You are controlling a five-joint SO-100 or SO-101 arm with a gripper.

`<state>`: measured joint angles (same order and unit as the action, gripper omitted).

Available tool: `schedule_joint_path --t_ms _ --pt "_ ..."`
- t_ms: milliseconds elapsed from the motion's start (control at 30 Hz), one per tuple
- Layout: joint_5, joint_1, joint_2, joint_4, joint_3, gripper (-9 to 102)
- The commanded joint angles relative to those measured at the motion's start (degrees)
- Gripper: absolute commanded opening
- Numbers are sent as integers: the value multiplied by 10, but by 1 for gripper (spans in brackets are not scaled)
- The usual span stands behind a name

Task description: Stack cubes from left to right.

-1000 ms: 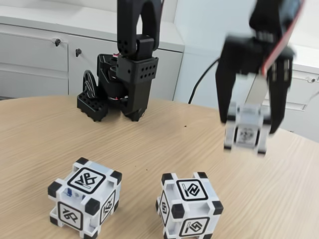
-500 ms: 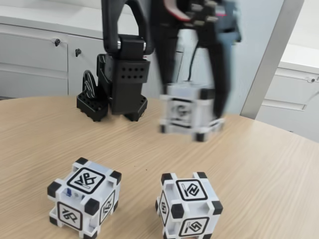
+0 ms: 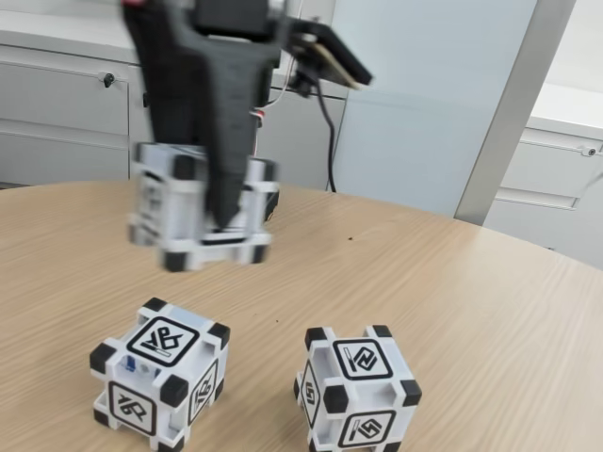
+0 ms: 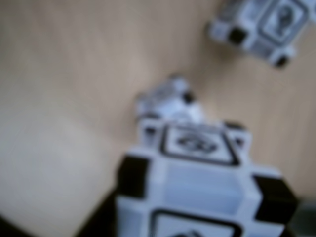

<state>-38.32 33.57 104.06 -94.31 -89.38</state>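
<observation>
In the fixed view, the left cube (image 3: pixel 160 376) sits on the wooden table (image 3: pixel 490 311). Right above it, up in the air, the black gripper (image 3: pixel 212 226) is clamped on the held cube (image 3: pixel 201 213), which looks blurry. To the right of the left cube, a little apart, sits the right cube (image 3: pixel 356 387) on the table
</observation>
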Motion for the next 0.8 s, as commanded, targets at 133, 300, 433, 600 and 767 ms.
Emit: schedule_joint_path --t_ms 133,300,433,600,767 --pt "-12 46 9 2 4 20" --pt "7 38 4 4 4 20" --pt "22 35 -39 4 4 20" --pt "25 35 -106 5 14 21" --pt "34 35 -151 6 15 21"
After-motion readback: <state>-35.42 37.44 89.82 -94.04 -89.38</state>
